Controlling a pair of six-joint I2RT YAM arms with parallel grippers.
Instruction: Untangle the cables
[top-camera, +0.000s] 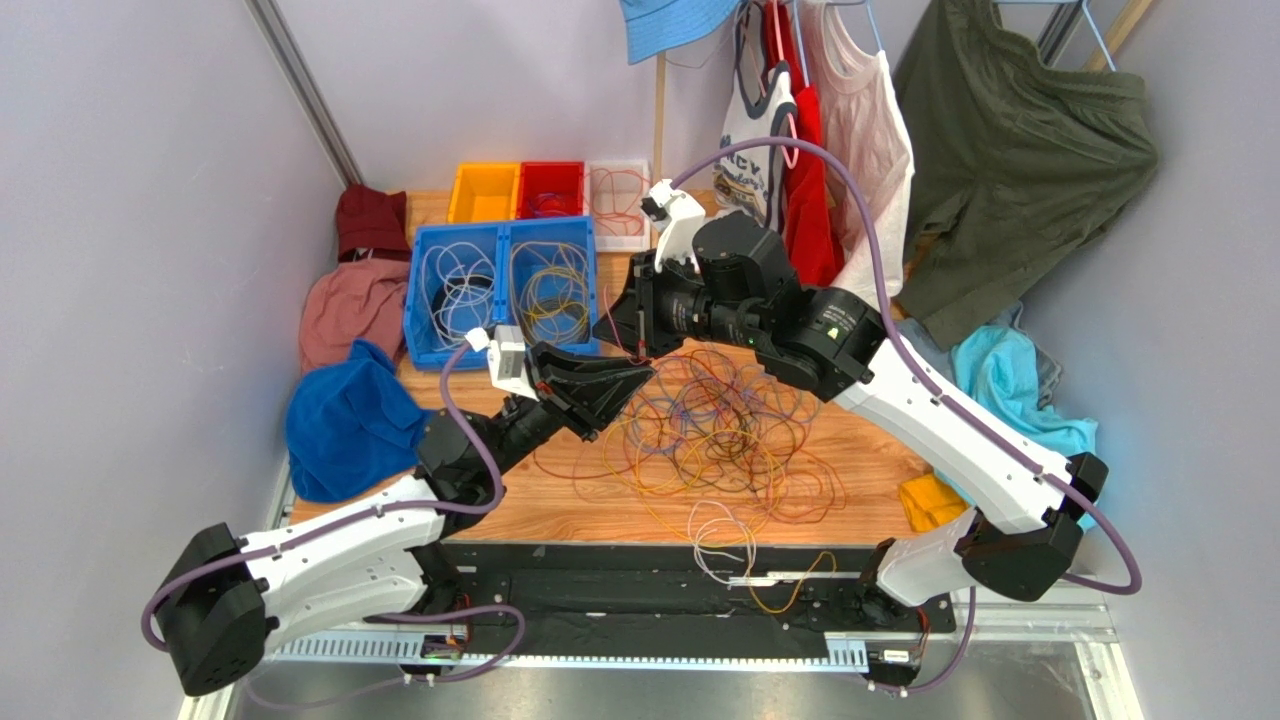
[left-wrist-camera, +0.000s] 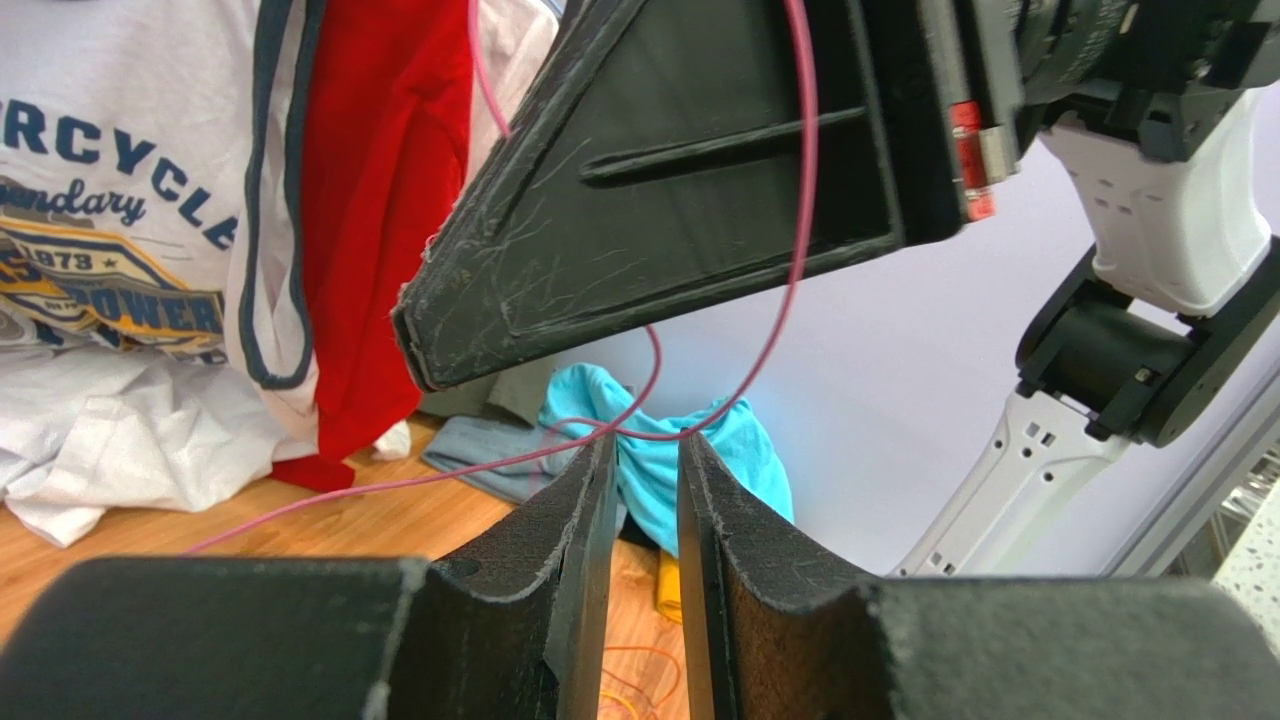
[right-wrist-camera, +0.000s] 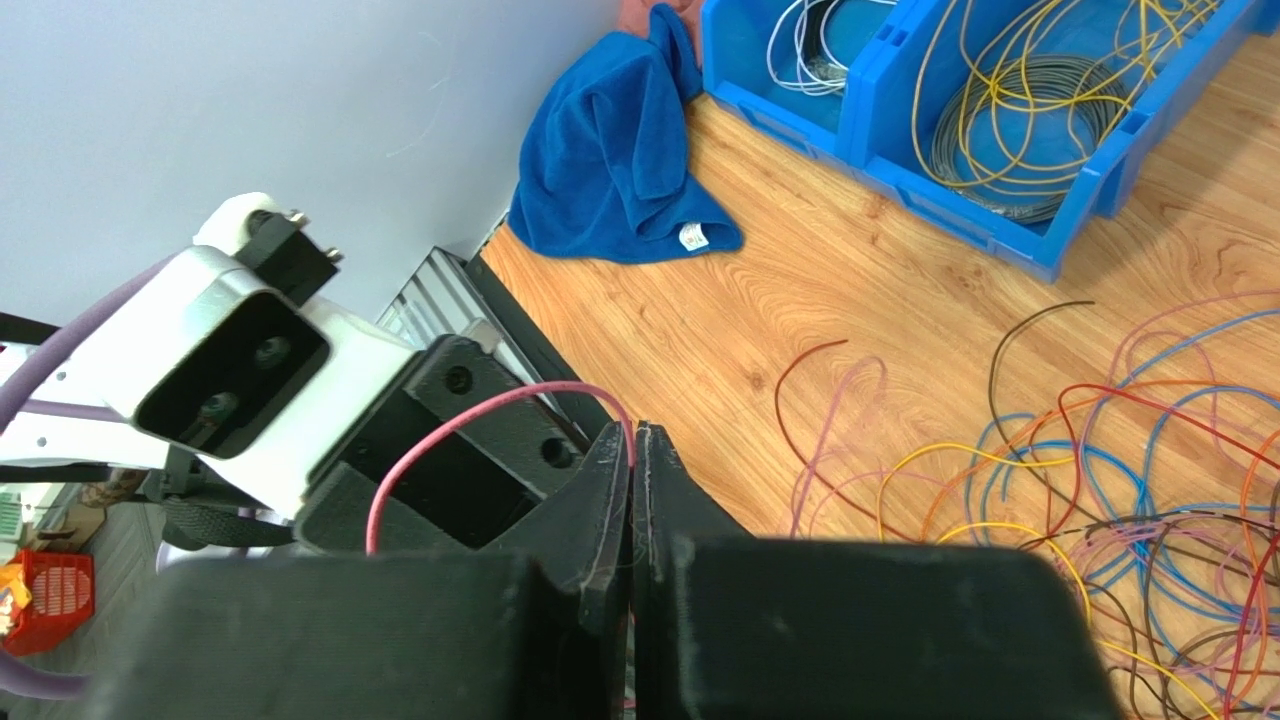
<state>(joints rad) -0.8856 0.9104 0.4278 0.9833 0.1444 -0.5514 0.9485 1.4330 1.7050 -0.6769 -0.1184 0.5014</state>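
A tangle of cables (top-camera: 721, 428) in orange, yellow, purple, red and brown lies on the wooden table (top-camera: 601, 503); part of it shows in the right wrist view (right-wrist-camera: 1112, 495). My right gripper (right-wrist-camera: 633, 432) is shut on a pink-red cable (right-wrist-camera: 451, 428), held up above the table at the tangle's left edge (top-camera: 624, 338). The same cable (left-wrist-camera: 781, 300) loops down and crosses the tips of my left gripper (left-wrist-camera: 646, 443). The left jaws stand a narrow gap apart, just below the right gripper's finger (left-wrist-camera: 676, 165). The left gripper (top-camera: 639, 375) sits right under the right one.
A blue bin (top-camera: 504, 285) at the back left holds coiled white and yellow cables. Orange (top-camera: 484, 192), red (top-camera: 552, 188) and white (top-camera: 619, 195) bins stand behind it. A blue cloth (top-camera: 349, 420) lies left, a turquoise cloth (top-camera: 1022, 375) right. Clothes hang at the back. Some cables (top-camera: 736, 548) hang over the front edge.
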